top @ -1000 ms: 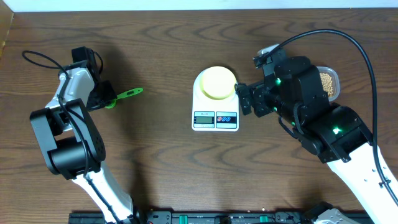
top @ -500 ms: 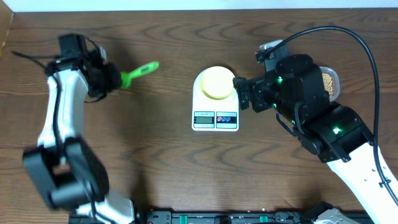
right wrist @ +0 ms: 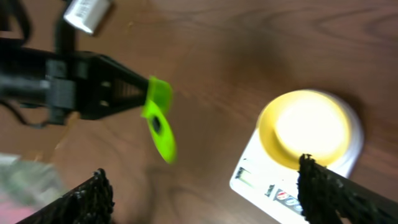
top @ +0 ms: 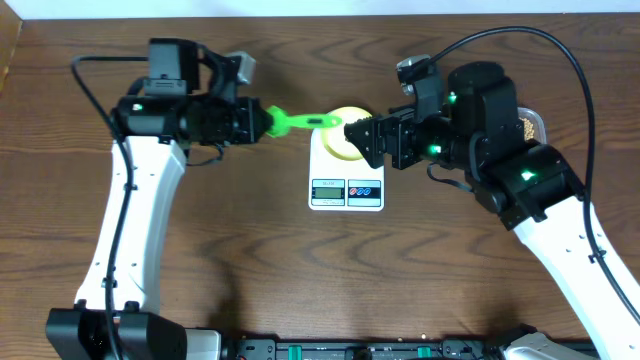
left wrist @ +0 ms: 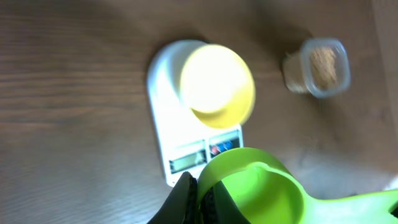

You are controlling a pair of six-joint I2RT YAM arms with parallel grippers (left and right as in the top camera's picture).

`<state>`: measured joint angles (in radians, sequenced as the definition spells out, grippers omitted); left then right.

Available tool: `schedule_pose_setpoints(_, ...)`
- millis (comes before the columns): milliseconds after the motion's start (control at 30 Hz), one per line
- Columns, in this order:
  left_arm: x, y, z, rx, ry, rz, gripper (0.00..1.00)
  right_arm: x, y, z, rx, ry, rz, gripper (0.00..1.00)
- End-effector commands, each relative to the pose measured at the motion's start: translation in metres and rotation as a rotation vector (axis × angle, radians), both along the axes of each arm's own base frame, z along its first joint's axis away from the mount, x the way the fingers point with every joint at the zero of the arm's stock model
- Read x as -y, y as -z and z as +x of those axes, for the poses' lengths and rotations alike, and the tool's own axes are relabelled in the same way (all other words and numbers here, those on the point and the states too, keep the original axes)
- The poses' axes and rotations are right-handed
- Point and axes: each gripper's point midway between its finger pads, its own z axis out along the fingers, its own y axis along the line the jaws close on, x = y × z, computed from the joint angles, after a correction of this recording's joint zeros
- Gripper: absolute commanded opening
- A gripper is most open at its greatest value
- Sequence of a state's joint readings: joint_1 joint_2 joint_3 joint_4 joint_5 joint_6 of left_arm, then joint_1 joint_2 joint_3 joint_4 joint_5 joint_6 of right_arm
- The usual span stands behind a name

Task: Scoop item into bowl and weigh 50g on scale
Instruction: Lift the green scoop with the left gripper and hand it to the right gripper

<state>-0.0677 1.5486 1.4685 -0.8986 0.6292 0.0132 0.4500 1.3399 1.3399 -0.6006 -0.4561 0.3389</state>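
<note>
- Your left gripper (top: pixel 256 122): clamped shut on green scoop (top: pixel 300 121).
- Your right gripper (top: pixel 366 141): jaws wide apart, empty, over bowl (top: pixel 333 143).
- Bowl: seated on scale (top: pixel 346 190).

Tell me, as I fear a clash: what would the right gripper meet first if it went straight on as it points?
Probably the green scoop, held out by the left gripper toward the open right gripper above the bowl. Heights are unclear from above, so it might pass by.
</note>
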Motion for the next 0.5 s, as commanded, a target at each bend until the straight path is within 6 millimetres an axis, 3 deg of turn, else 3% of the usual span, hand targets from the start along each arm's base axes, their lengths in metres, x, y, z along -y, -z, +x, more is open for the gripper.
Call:
schedule_pose_setpoints(0,0.032,-0.004,-0.014,0.005,0.124,-0.042,0.07,-0.009,-0.016,-0.016,-0.036,-0.113,0.106,0.89)
schedule_pose_setpoints(300,0.064,-0.007,-0.025,0.024,0.216,-0.057,0.07,-0.015,-0.02,-0.026,-0.082,-0.158,0.153,0.82)
schedule_pose_setpoints(467,0.075,-0.018,-0.02,0.063,0.234,-0.109,0.07,-0.013,-0.015,-0.029,-0.117,-0.149,0.148,0.77)
